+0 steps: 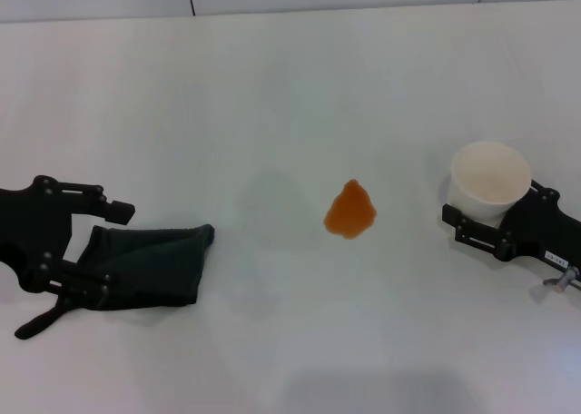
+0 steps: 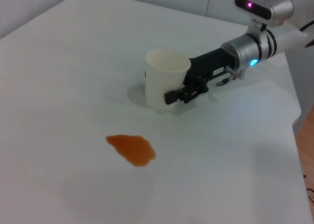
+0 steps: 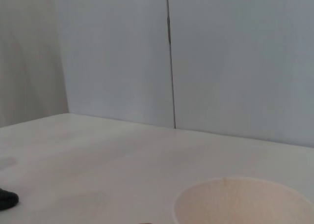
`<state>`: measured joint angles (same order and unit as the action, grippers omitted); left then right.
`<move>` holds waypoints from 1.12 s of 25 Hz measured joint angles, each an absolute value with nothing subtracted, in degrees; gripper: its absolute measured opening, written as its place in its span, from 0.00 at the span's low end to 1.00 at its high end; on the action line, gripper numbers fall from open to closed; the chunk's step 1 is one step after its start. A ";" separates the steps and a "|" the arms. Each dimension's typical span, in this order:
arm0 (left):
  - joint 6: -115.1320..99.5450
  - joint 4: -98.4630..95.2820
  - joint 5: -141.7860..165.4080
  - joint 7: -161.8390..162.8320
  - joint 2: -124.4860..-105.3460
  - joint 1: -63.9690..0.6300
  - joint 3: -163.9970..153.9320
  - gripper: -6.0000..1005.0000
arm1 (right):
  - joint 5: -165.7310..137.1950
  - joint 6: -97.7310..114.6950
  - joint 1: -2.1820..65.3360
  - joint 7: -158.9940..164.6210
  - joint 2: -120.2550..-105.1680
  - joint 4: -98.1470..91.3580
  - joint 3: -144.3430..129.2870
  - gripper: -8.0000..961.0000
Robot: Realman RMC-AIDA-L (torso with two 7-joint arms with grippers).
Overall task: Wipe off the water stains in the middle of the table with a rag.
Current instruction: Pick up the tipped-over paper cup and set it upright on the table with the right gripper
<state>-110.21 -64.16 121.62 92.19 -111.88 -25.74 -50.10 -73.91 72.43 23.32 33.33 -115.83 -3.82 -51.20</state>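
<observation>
**Rag at the left, spill untouched, cup close by**

Taking the stain as the landmark, the rag lies well to its left on the table. The left gripper hovers with its fingers spread above the cloth's left end, so it is over the rag rather than pinching it. If it moves off without pressing together, the rag may stay behind. A loose hold could also smear the orange liquid wider instead of lifting it.

To the right of the stain stands a white paper cup, right at the open fingers of the right gripper. A wide wipe running that way could knock the cup.

A small white label sits on the right gripper's body, its writing too small to read.
</observation>
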 joint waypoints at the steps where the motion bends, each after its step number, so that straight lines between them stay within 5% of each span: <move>1: -110.21 -64.16 121.63 92.20 -111.88 -25.71 -50.09 0.77 | -73.91 72.43 23.32 33.33 -115.83 -3.82 -51.20 0.90; 28: -110.30 -64.16 121.82 92.14 -111.70 -25.66 -49.84 0.76 | -73.93 73.09 18.72 37.16 -114.94 -9.85 -54.82 0.90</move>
<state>-110.30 -64.16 121.82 92.14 -111.70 -25.66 -49.84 -73.93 73.09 18.72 37.16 -114.94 -9.85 -54.82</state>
